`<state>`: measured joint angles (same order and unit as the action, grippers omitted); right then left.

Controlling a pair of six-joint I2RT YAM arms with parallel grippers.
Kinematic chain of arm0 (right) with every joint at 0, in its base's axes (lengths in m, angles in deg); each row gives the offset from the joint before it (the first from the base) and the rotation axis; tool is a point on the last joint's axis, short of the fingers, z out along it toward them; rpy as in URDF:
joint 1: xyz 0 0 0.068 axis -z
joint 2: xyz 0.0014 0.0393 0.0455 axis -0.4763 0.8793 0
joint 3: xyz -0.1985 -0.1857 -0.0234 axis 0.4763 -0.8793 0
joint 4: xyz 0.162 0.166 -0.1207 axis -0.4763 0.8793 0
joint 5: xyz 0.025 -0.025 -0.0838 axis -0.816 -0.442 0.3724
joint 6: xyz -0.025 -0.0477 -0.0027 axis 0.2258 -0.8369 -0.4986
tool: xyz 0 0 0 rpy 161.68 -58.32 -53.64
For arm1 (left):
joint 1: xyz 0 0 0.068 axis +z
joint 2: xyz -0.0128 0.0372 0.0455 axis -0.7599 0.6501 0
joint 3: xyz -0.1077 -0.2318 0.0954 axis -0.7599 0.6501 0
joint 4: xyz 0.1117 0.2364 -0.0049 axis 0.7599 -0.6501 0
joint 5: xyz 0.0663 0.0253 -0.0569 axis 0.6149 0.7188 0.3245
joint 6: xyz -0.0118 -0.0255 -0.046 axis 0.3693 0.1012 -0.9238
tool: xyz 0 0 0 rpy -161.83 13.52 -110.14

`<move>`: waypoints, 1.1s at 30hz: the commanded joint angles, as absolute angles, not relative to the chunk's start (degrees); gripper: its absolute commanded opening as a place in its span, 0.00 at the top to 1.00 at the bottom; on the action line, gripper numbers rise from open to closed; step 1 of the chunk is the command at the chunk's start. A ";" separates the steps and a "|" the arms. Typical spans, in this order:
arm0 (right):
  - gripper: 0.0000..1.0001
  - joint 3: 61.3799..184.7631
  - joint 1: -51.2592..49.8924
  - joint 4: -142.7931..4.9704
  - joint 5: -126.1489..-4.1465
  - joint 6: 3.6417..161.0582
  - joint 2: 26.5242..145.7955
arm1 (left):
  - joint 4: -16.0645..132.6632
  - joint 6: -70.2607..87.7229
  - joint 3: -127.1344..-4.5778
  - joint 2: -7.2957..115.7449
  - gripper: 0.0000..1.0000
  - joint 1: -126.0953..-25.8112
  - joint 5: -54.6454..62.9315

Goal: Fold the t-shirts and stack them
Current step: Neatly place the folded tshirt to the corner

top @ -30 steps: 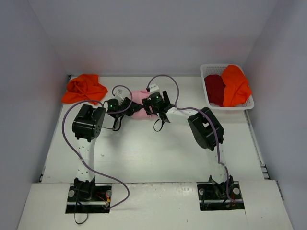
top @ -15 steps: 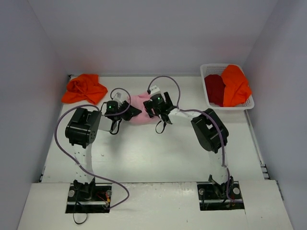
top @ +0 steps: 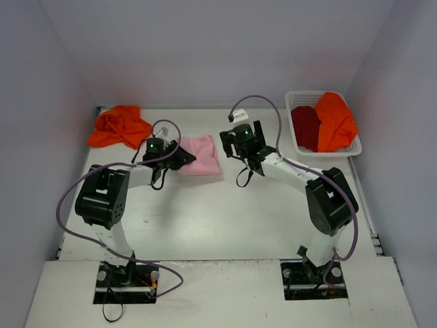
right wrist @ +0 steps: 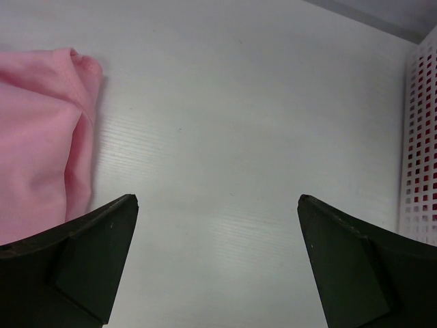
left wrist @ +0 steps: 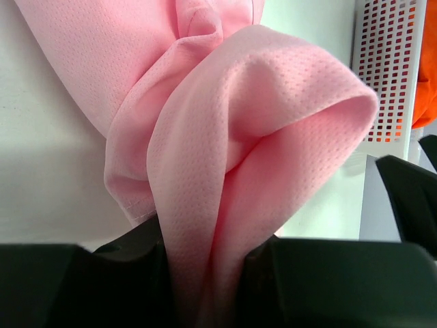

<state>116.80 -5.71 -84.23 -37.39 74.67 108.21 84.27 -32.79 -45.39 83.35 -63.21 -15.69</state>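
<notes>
A light pink t-shirt [top: 201,154] lies folded on the table at the back middle. My left gripper [top: 179,157] is shut on its left edge, and a fold of the pink cloth [left wrist: 225,171] rises from between the jaws in the left wrist view. My right gripper [top: 244,146] stands open to the right of the shirt, apart from it, with bare table between its fingers [right wrist: 102,253]; the pink t-shirt [right wrist: 41,137] shows at the left of its view. An orange t-shirt [top: 119,126] lies crumpled at the back left. Another orange t-shirt [top: 334,121] and a dark red t-shirt [top: 305,127] sit in the basket.
The white latticed basket [top: 355,150] stands at the back right corner; its wall [right wrist: 420,150] shows at the right of the right wrist view and also in the left wrist view [left wrist: 382,75]. Walls enclose the table on three sides.
The right gripper has let go of the pink shirt and moved right, away from it. The left gripper has shifted left with the shirt's edge, and the shirt now lies flatter.
</notes>
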 commanded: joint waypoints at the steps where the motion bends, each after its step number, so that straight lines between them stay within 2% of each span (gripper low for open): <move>1: 0.00 115.12 -5.92 -84.45 -35.27 75.45 103.52 | 84.58 -31.46 -46.42 78.23 1.00 -62.81 -14.14; 12: 0.00 110.37 -6.01 -85.85 -35.71 78.70 103.78 | 86.25 -33.21 -44.75 72.25 1.00 -60.36 -12.73; 23: 0.00 107.03 -6.19 -86.65 -35.54 79.67 102.20 | 75.98 -27.60 -56.69 67.06 1.00 -55.52 -12.38; 33: 0.00 105.27 -6.27 -86.38 -35.09 79.75 99.47 | 70.79 -24.60 -62.67 63.81 1.00 -50.34 -10.62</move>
